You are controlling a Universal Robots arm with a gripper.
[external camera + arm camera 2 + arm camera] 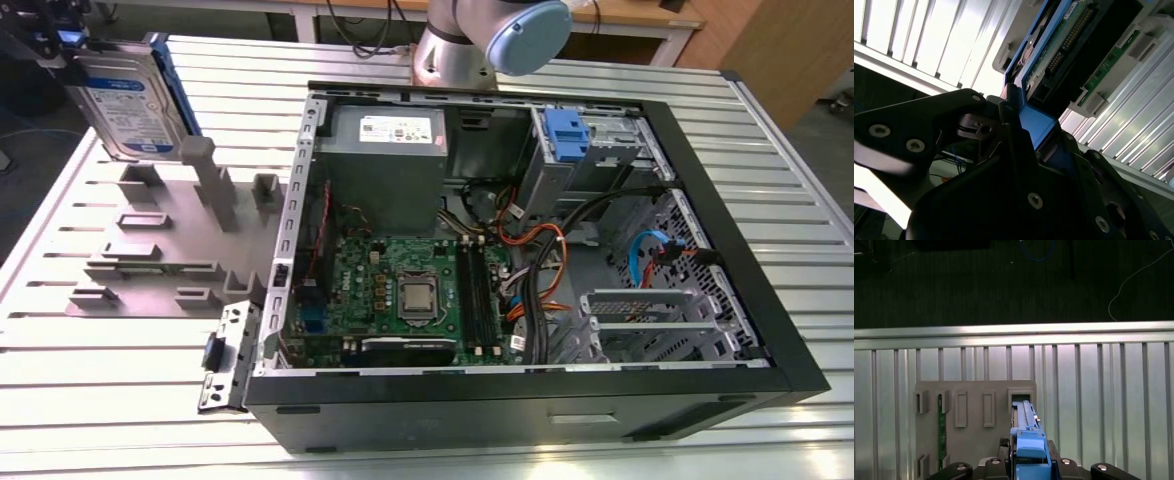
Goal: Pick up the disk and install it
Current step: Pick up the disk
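The disk [123,100] is held at its upper end by the gripper [64,45], at the far corner of the table on the exterior view's left, well apart from the open computer case [747,250]. It hangs below the jaws, with most of its length clear of them. Its lower end is just above the grey slotted fixture [160,260] on the aluminium table [120,380]; whether it touches the fixture cannot be told.

The disk is stood on end, its long axis close to upright and tilted slightly. In the exterior view its white-and-blue label is turned toward the camera, and a blue rail is seen along the edge on the exterior view's right. In the first wrist view the disk [1026,415] is seen edge-on, reaching from the gripper [1029,465] toward an open slot [1021,396] of the fixture, in another slot of which a green memory module [941,432] is stood. In the second wrist view the underside of the disk [1074,40] is shown — green circuit board and connector pins.

The jaws are closed to about the disk's thickness and clamped on its blue-railed end; in the second wrist view the gripper [1016,107] is pressed against blue plastic on both sides.
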